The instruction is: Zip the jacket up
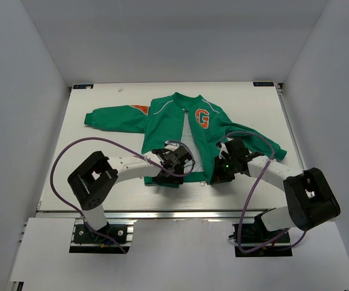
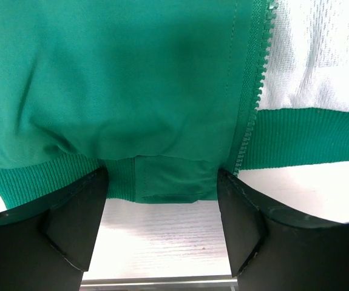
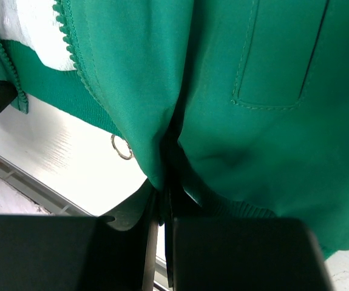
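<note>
The jacket [image 1: 171,121] lies flat and front-up on the white worktop [image 1: 101,173], with its collar away from the arms and its ribbed hem [image 2: 295,136] towards them. One sleeve reaches out to the left and the other slants down to the right. The orange G patch [image 1: 203,118] sits on the front panel nearer the right arm. The front is open. The two panels lie apart and the pale mesh lining [image 1: 188,136] shows between them from collar to hem.

Each wrist view shows one row of zip teeth [image 2: 256,79] running alone along its panel edge, joined to nothing. A small metal ring [image 3: 122,147] lies by the hem of the right-hand panel. It may be the zip pull, though I cannot tell for sure.

The left fingers [image 2: 77,224] are spread wide at the hem of the left-hand panel. A small green tab of the hem sits between them, not gripped. The right fingers [image 3: 235,251] are pressed together on a fold of green cloth at the bottom of the other panel.

I judge the zipping itself not yet begun. The lower ends must be brought together and seated, and then the slider run up.
</note>
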`<state>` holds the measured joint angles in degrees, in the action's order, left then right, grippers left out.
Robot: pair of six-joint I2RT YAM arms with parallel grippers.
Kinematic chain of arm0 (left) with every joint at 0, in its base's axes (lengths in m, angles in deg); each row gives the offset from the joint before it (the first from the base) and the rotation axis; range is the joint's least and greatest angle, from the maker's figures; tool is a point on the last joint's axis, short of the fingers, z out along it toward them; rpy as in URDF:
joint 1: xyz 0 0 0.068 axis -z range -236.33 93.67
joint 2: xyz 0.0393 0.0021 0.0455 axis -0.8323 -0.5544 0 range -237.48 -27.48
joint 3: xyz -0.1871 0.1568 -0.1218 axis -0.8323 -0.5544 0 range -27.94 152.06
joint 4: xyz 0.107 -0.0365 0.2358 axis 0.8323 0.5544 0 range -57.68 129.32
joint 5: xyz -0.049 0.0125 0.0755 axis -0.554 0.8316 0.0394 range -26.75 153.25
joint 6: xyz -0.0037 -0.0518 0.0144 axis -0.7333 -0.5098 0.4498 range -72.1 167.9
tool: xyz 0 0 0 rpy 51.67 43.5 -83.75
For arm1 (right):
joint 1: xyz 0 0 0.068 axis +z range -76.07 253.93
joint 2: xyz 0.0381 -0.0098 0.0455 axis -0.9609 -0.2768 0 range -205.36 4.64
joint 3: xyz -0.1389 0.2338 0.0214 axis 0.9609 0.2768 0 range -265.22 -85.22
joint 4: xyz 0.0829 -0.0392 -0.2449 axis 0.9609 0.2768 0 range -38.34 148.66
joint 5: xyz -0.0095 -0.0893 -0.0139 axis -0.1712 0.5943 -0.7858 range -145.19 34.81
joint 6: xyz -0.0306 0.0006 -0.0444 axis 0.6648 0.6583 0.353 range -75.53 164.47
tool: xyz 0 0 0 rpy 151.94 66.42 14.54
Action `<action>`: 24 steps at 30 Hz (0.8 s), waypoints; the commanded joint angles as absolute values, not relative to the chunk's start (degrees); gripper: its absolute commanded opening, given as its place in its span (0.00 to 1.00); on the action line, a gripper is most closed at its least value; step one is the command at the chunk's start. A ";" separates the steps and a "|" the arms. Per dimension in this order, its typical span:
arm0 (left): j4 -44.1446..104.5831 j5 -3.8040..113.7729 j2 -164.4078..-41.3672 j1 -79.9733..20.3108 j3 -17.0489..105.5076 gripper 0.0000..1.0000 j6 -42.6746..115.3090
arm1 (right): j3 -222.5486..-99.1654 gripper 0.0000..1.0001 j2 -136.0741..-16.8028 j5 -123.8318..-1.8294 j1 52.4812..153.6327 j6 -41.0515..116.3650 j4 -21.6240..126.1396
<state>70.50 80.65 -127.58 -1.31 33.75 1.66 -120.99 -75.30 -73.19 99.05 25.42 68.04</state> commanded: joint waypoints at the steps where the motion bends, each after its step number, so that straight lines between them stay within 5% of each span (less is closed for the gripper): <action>1: 74.07 80.12 -128.38 -0.43 35.16 0.82 -0.44 | -120.64 0.07 -73.49 -71.89 98.80 26.36 67.39; 15: 75.13 79.95 -130.93 0.54 33.85 0.81 -2.64 | -120.55 0.07 -73.32 -71.36 98.80 26.28 67.04; 24: 73.37 77.22 -131.46 0.53 32.36 0.37 -2.11 | -120.73 0.07 -73.05 -70.75 98.72 26.19 67.13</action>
